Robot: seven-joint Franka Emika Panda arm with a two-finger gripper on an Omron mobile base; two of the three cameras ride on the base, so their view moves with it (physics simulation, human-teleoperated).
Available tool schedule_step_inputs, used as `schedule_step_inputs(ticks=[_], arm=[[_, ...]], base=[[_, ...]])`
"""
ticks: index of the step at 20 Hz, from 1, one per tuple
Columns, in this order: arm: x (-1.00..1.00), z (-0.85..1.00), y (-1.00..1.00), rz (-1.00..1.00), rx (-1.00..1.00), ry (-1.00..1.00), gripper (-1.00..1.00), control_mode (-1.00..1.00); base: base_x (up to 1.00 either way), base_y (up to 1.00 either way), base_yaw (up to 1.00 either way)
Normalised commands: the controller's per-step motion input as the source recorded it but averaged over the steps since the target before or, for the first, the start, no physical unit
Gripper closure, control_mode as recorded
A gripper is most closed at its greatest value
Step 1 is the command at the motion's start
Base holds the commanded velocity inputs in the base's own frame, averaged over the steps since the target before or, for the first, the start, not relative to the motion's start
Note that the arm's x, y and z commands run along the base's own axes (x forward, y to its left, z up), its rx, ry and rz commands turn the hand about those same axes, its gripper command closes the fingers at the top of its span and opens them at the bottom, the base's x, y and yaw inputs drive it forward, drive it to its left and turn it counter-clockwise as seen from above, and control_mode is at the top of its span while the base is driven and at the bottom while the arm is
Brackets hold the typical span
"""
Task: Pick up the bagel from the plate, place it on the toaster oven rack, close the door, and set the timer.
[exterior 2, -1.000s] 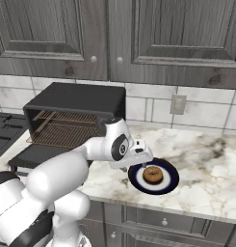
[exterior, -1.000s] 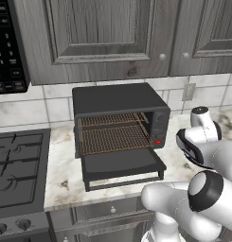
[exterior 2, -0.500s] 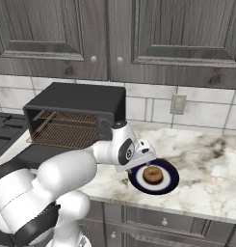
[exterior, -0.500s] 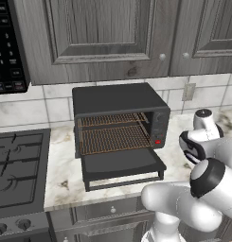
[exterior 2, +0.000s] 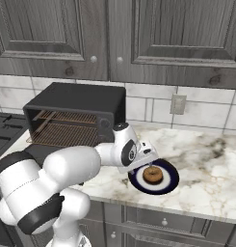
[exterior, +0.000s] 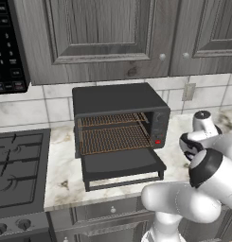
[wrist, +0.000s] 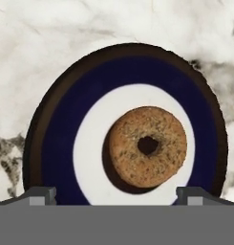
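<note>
A brown speckled bagel (wrist: 147, 146) (exterior 2: 152, 175) lies flat on the white inner ring of the round navy plate (wrist: 56, 119) (exterior 2: 171, 179), on the marble counter right of the toaster oven (exterior: 120, 101) (exterior 2: 76, 99). My gripper (wrist: 116, 196) (exterior 2: 144, 165) hangs just above the plate, pointing down, open and empty. Its two fingertips (wrist: 39, 195) stand wide, on either side of the bagel's near edge. The oven's door (exterior: 122, 165) lies dropped open and flat. The copper-brown rack (exterior: 115, 138) (exterior 2: 61, 135) inside is bare.
A black microwave (exterior: 6, 42) hangs at the upper left, with a gas stove (exterior: 18, 160) below it. Grey wall cabinets run above the oven. A wall outlet (exterior 2: 178, 103) sits behind the plate. Open marble counter (exterior 2: 208, 159) stretches to the right.
The hand has sunk slightly toward the plate and the arm's elbow has swung higher. The jaws stayed open; bagel, plate and oven have not moved.
</note>
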Motion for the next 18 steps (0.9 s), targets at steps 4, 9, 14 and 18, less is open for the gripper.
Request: schedule_step_inputs(ticks=[4, 9, 14, 18], arm=[[0.13, -0.12, 0.00, 0.00, -0.03, 0.00, -1.00, -1.00], [0.04, -0.17, 0.00, 0.00, -0.03, 0.00, -1.00, -1.00], [0.06, -0.09, -0.01, 0.00, -0.02, 0.00, -1.00, -1.00], [0.08, 0.00, -0.06, 0.00, 0.00, 0.00, -1.00, -1.00]], base=[[0.00, 0.00, 0.00], [0.00, 0.00, 0.00], [0.00, 0.00, 0.00], [0.00, 0.00, 0.00]])
